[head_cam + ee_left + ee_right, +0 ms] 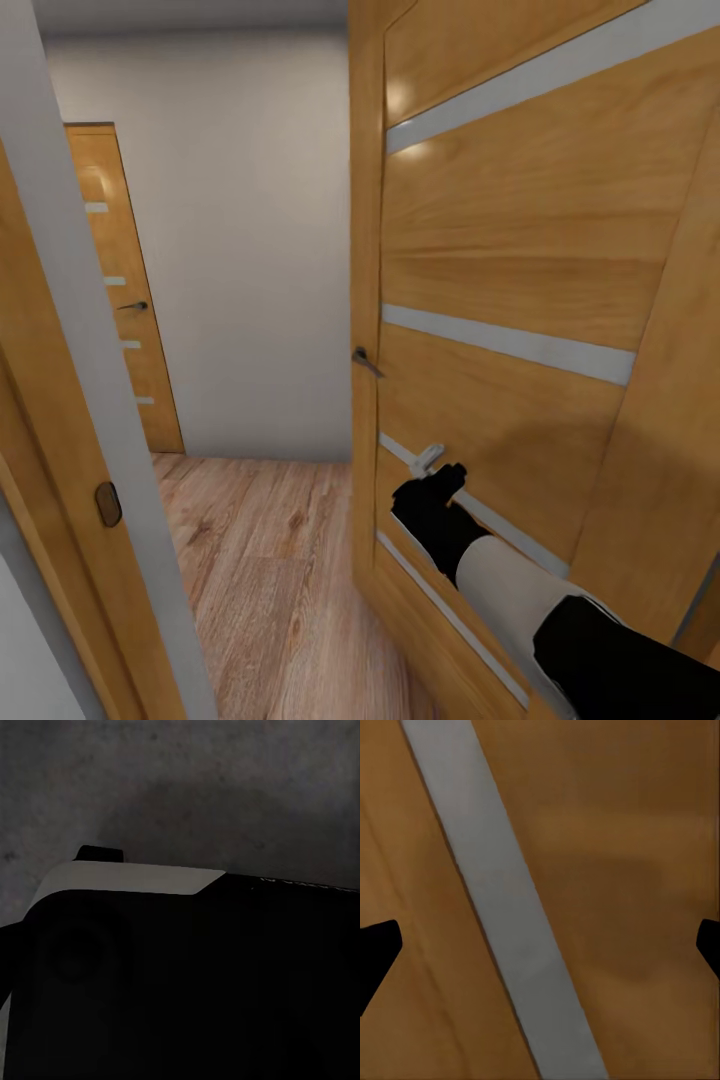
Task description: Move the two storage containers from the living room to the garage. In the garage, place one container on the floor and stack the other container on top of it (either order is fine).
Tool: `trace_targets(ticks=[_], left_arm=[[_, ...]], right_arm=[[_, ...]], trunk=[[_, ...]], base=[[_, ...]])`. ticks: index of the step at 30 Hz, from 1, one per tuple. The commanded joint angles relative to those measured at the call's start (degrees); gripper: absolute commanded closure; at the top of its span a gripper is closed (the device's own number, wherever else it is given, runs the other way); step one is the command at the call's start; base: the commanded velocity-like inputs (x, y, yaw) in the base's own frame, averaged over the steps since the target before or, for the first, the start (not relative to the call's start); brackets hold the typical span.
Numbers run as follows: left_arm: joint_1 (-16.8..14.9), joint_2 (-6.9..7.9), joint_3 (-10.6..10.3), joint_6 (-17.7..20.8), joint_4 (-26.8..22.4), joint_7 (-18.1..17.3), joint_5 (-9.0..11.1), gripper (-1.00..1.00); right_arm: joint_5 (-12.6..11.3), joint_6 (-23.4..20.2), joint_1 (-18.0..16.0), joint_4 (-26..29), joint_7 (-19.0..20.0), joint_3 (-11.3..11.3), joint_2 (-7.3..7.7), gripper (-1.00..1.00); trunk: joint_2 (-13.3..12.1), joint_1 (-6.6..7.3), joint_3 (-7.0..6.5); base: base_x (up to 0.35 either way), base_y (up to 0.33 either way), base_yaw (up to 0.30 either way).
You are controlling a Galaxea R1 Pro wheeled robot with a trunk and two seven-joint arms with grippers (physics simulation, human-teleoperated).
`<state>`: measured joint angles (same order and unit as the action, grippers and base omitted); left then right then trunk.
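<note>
The right gripper (432, 470) is held against the face of an open wooden door (520, 260), at one of its pale inlaid strips (505, 340). In the right wrist view the two black fingertips (376, 949) are seen spread wide apart, nothing between them, with a grey strip (502, 907) running diagonally across the orange-brown panel close ahead. The door's dark lever handle (366, 362) is seen above the gripper and to its left, well apart from it. Beyond the gripper, through the doorway, a light wood-plank floor (260, 560) is shown leading to a white wall (240, 240), where a second wooden door (120, 290) stands shut. The door frame (70, 420) with its strike plate (108, 503) is seen far to the gripper's left. The left wrist view is dark: part of the robot's own black-and-white body (127, 881) is shown over a mottled grey surface (187, 780), and whether the left gripper is open or closed cannot be told. The storage containers are not pictured at this moment.
</note>
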<state>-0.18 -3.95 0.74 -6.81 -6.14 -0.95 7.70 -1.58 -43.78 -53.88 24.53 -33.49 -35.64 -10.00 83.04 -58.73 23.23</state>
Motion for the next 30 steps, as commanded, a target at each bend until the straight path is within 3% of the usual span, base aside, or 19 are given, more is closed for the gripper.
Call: trace_targets(ticks=[1, 11, 20, 30], left_arm=[[0.0, -0.01, 0.1, -0.1, 0.0, -0.1, 0.5, -1.00], [0.0, -0.01, 0.1, -0.1, 0.0, -0.1, 0.5, -1.00], [0.0, -0.01, 0.1, -0.1, 0.0, -0.1, 0.5, -1.00], [0.0, -0.01, 0.1, -0.1, 0.0, -0.1, 0.5, -1.00]], right_arm=[[2.3, -1.4, -0.3, -0.2, -0.9, -0.4, 0.00, -1.00], [2.2, -1.4, -1.0, -1.3, -3.1, -0.1, 0.00, -1.00], [2.2, -1.4, -2.7, -1.7, -3.2, 3.6, 0.00, -1.00], [2.2, -0.8, -4.2, -4.4, -3.2, 3.8, 0.22, -1.00]], trunk=[[0.0, 0.00, 0.05], [0.0, 0.00, 0.05], [0.0, 0.00, 0.05], [0.0, 0.00, 0.05]], base=[[0.000, 0.000, 0.000], [0.000, 0.000, 0.000], [0.000, 0.000, 0.000], [0.000, 0.000, 0.000]])
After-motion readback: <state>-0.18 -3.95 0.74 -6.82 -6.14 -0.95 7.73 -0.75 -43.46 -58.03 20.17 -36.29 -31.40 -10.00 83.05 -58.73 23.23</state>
